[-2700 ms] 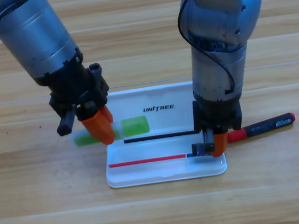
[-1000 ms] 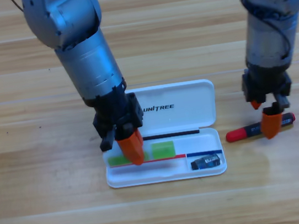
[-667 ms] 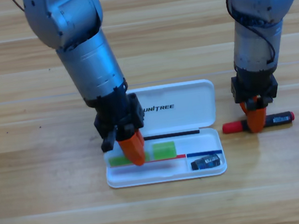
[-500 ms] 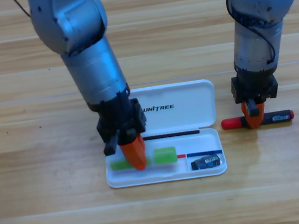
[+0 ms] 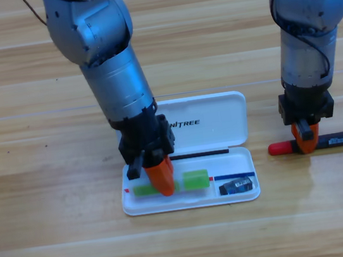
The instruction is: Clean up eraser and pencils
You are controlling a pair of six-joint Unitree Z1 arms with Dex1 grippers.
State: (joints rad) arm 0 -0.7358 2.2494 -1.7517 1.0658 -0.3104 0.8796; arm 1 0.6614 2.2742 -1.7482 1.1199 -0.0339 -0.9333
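With the eraser (image 5: 237,186) already in the case (image 5: 209,123) at lower centre, the left claw (image 5: 162,179) pinching the green pencil (image 5: 195,179) should free it flat inside, while the right claw (image 5: 305,141) pinching the marker (image 5: 336,140) at right lifts it level off the desk (image 5: 43,217).

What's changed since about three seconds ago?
The left gripper carried the green pencil from the case's left edge into the tray. The right gripper left the eraser in the tray and moved out to the red marker. The case stayed put.
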